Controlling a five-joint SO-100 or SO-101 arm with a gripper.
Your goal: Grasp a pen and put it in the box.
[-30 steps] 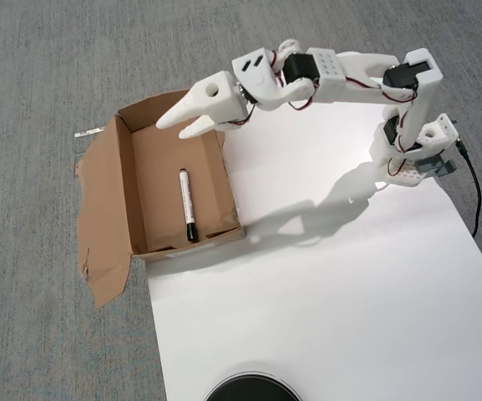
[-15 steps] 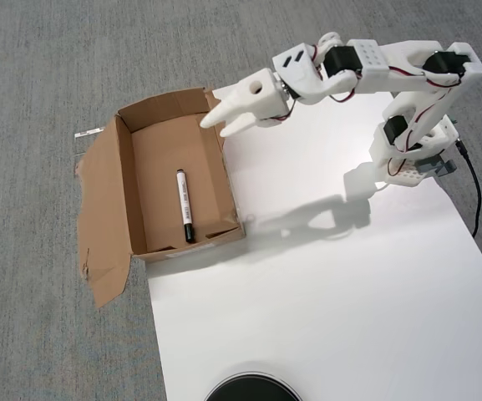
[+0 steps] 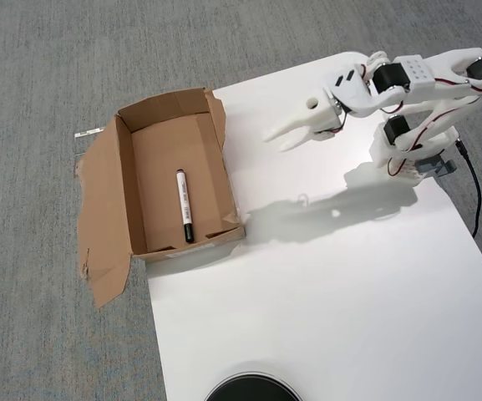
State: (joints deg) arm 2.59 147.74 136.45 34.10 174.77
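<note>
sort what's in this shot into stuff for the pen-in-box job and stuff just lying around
For the job:
- slim white marker pen with black cap, already lying inside the box
- shallow brown cardboard box
- white gripper

Lying about:
- round black object at the bottom edge

You're getting bright, even light; the white plastic robot arm (image 3: 408, 92) is casting soft shadows on the glaring white tabletop (image 3: 349, 292).

Grey carpet floor (image 3: 40, 67); white tabletop (image 3: 324, 301), evenly lit.
</note>
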